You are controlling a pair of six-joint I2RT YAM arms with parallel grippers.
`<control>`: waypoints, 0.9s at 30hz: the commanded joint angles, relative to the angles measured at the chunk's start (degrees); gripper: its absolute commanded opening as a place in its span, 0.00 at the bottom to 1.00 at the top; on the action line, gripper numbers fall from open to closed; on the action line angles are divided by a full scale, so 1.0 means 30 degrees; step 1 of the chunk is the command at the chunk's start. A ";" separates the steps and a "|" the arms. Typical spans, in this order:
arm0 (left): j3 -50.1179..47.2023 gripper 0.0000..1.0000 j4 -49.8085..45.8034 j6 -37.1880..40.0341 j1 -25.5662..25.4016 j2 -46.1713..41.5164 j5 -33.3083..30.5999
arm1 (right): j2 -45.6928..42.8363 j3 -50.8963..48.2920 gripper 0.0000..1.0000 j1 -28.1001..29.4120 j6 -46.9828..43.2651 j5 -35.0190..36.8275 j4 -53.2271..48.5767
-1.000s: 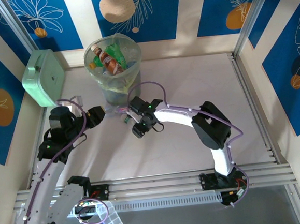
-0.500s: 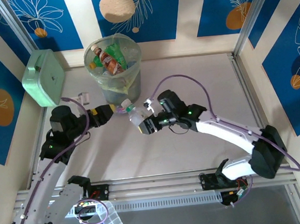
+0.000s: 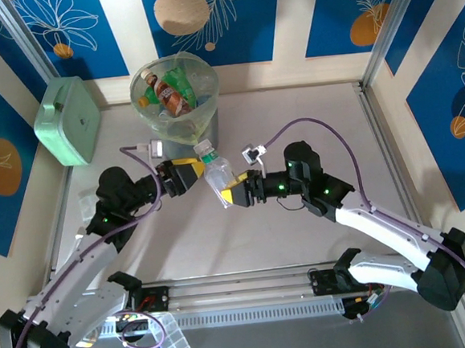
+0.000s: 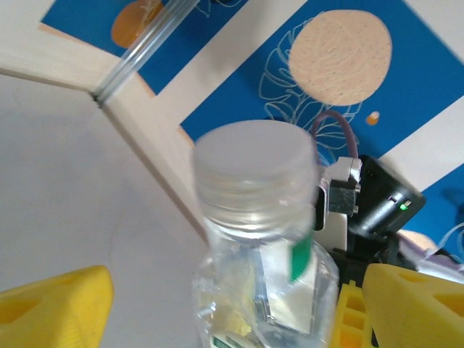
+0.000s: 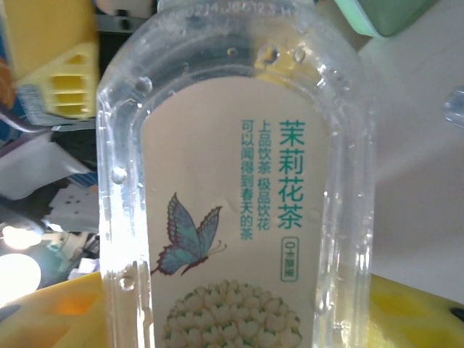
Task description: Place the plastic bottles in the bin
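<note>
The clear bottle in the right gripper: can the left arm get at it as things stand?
Probably yes. The left gripper is right beside the clear bottle that the right gripper holds; its wrist view shows the bottle between its open fingers, nothing in the way.

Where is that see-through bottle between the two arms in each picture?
Top external: the bottle is centre-left, between yellow fingers.
Left wrist: bottle centre, pale cap on top; yellow fingers in the lower corners.
Right wrist: bottle centre, butterfly label showing.
Shared landmark: the yellow fingers.
</note>
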 commanded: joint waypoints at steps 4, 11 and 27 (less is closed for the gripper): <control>-0.0127 0.84 0.5853 -0.1997 -0.0406 0.1040 0.1431 | -0.0788 -0.0610 0.59 0.0004 0.1111 -0.1813 0.1798; 0.0098 0.67 0.9250 -0.2849 -0.1516 0.2441 0.2559 | -0.0972 -0.0845 0.59 -0.0080 0.1408 -0.2293 0.1985; 0.2163 0.26 0.5619 -0.0681 -0.1563 0.2548 0.1387 | -0.2064 -0.0859 0.95 -0.0609 0.0871 -0.0850 0.0475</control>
